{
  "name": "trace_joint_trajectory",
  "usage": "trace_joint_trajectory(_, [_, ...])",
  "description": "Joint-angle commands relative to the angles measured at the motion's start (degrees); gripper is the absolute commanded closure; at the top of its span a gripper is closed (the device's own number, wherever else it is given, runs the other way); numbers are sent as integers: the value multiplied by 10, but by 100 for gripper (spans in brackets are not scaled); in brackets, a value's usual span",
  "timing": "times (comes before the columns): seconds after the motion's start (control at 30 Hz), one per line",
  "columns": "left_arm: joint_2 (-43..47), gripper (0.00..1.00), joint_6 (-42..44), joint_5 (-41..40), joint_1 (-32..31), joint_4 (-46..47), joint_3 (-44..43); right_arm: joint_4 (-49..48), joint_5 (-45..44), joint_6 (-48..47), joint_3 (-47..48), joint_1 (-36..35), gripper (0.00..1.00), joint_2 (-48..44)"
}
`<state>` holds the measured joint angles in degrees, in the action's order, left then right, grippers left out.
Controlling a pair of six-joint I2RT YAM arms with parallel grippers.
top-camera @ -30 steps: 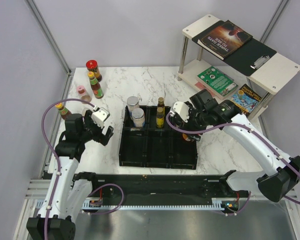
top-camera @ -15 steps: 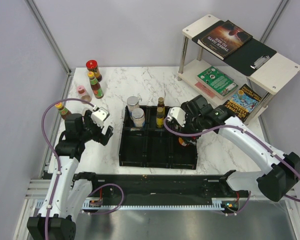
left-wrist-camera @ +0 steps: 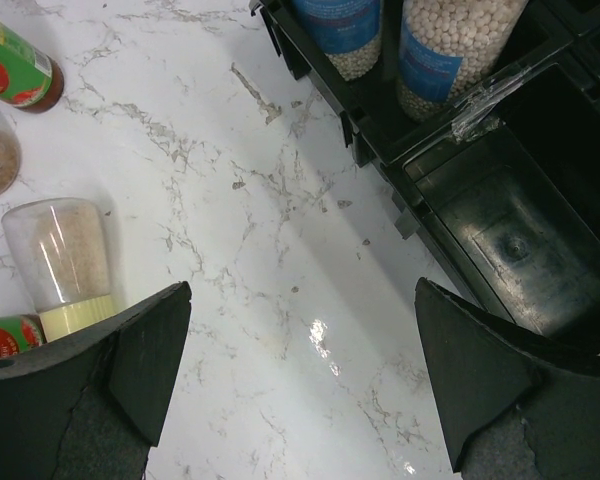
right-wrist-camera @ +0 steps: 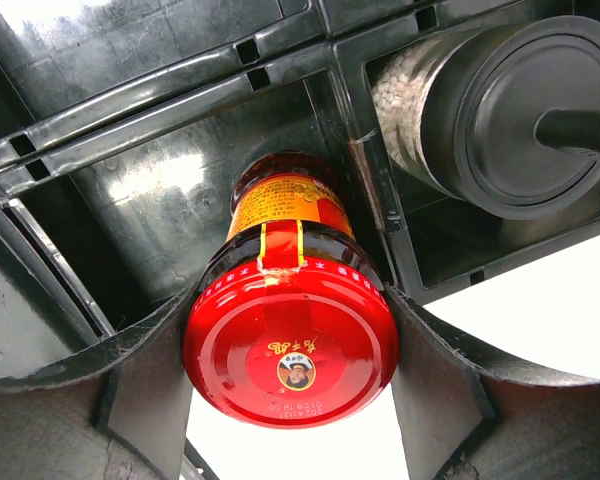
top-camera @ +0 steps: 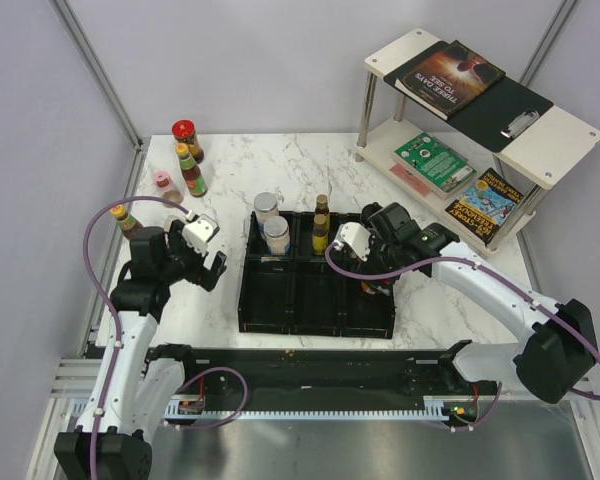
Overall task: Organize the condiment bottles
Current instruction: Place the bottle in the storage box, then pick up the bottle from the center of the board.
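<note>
My right gripper (top-camera: 374,274) is shut on a red-capped jar (right-wrist-camera: 290,340) with a yellow label, holding it upright inside a right-hand compartment of the black tray (top-camera: 248,300). Whether it touches the floor I cannot tell. Two clear jars of white beads (top-camera: 267,208) (top-camera: 276,234) and a slim dark bottle (top-camera: 321,225) stand in the tray's back compartments. Another red-capped jar (top-camera: 185,137), a yellow-capped sauce bottle (top-camera: 190,170), a pink-lidded shaker (top-camera: 164,185) and a second yellow-capped bottle (top-camera: 126,220) stand at the back left. My left gripper (top-camera: 212,262) is open and empty, left of the tray.
A two-level shelf (top-camera: 560,135) with books stands at the back right. In the left wrist view a clear shaker (left-wrist-camera: 60,255) and a green-labelled bottle (left-wrist-camera: 15,70) sit on the marble left of the tray wall (left-wrist-camera: 380,160).
My right gripper has carried the red-capped jar leftward and down from the tray's right edge into a right-hand compartment. The left arm has not moved.
</note>
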<state>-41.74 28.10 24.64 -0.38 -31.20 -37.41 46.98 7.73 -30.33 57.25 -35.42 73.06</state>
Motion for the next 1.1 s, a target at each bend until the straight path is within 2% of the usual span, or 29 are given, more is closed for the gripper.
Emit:
trace_joint_trajectory(0.0, [1,1,-13,18,3,11,1,-76,-32,1,-2,1,79,-2])
trace_joint_trajectory(0.07, [2,0,-13,19,3,11,1,-83,-30,2,-1,1,61,-2])
trace_joint_trajectory(0.1, [2,1,-12,19,3,12,1,-85,-30,2,-2,0,42,-3])
trace_joint_trajectory(0.17, [2,1,-13,20,19,11,2,-86,-25,0,-2,1,22,-11])
trace_joint_trajectory(0.2, [1,1,-13,20,20,11,1,-82,-24,-1,-1,1,2,-13])
trace_joint_trajectory(0.4, [3,1,-15,15,22,12,-4,-33,-9,-17,24,1,2,-71])
trace_joint_trajectory(0.6, [-40,0,-6,-15,22,24,-76,-18,-10,-43,9,3,2,-197])
trace_joint_trajectory(0.83, [-140,1,4,-85,21,84,-185,-165,-88,-33,-132,20,2,-359])
trace_joint_trajectory(0.9, [-158,1,-8,-114,26,84,-202,-193,-107,-23,-155,27,2,-376])
trace_joint_trajectory(1.07, [-188,1,-46,-110,70,74,-223,-255,-139,-13,-210,38,2,-404])
